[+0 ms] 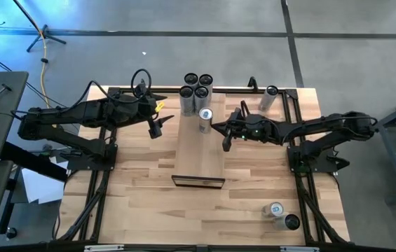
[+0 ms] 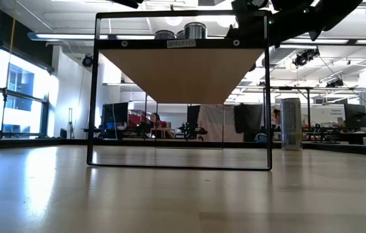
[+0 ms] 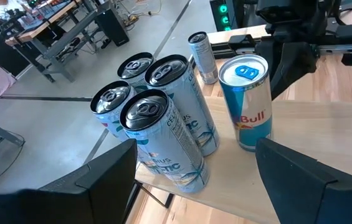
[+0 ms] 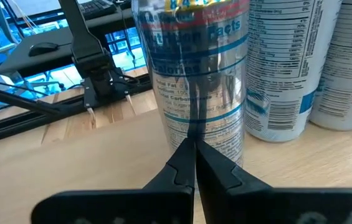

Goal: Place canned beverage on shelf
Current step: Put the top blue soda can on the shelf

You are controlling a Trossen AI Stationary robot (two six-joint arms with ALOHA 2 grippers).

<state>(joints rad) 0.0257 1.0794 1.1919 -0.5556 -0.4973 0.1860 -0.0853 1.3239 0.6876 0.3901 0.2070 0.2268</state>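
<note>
Butcher-block table [image 1: 148, 175] carries the raised shelf [image 1: 199, 150]; a Red Bull can [image 1: 205, 120] stands beside four clustered cans [image 1: 196, 89]. Right gripper [image 1: 227, 137], fingers together, sits just beside it; left gripper [image 1: 157, 127] waits, fingers apart.

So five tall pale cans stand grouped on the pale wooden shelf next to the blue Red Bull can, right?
Not five: four tall pale cans stand grouped on the pale wooden shelf, as the left wrist view shows. The blue Red Bull can does stand next to them.

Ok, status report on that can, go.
Right pincer shut, empty, beside Red Bull can. Can upright on shelf, next to four cans. Left pincer open, empty, nearby.
</note>
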